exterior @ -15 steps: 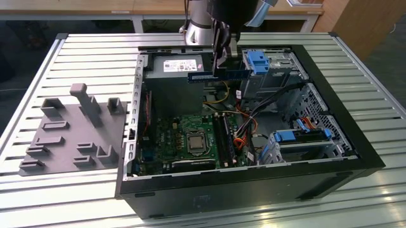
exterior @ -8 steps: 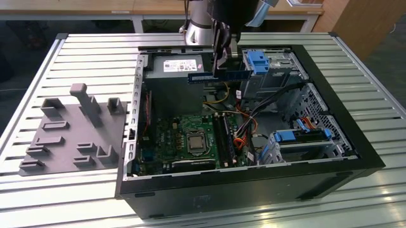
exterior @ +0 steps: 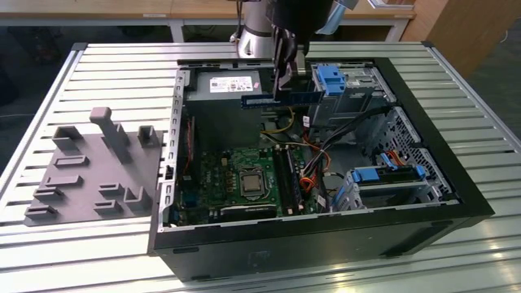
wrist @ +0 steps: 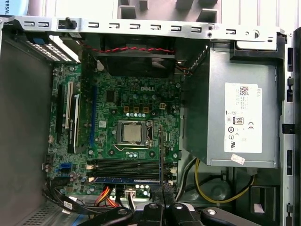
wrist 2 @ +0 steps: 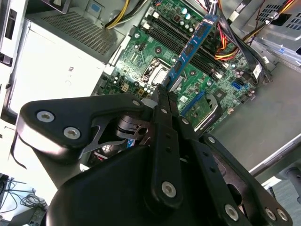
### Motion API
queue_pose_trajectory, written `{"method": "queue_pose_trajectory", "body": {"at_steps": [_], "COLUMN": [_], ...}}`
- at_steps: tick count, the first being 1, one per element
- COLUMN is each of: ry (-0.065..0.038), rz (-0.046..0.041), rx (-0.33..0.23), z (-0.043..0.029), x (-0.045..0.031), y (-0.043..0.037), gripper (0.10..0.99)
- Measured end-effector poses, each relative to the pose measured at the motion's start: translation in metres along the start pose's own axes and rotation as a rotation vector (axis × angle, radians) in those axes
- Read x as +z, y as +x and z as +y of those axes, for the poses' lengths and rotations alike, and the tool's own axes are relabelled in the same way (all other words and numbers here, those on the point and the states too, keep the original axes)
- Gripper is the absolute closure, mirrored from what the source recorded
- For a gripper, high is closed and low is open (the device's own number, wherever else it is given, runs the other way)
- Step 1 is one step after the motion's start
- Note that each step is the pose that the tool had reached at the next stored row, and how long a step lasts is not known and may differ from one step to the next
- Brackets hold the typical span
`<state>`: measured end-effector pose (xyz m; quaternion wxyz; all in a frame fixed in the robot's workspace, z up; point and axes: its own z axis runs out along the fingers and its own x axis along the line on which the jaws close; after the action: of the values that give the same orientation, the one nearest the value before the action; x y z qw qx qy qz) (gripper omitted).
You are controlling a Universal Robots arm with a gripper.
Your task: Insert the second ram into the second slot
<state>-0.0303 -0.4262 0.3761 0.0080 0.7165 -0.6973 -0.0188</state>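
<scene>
The tool [exterior: 286, 91] is pinching the second ram [exterior: 260, 100] near its middle, holding the blue strip in the air over the open computer case [exterior: 326, 244], well above the motherboard's black slots [exterior: 287, 177].

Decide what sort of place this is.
Probably a robotics lab: an open computer case lies on a slatted metal table beside a grey fixture plate, and the gripper holds the second ram above the motherboard.

The second ram [exterior: 262, 99] hangs over the motherboard [exterior: 236, 174] inside the case [exterior: 326, 244].
</scene>
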Motion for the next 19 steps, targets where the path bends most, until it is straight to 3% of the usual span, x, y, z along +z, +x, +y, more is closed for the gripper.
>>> {"method": "queue_pose_trajectory", "body": {"at_steps": [19], "ry": [0.000], "rz": [0.0079], "rx": [0.000], "z": [0.0001], "x": [0.0000], "y": [0.0034], "gripper": [0.969]}}
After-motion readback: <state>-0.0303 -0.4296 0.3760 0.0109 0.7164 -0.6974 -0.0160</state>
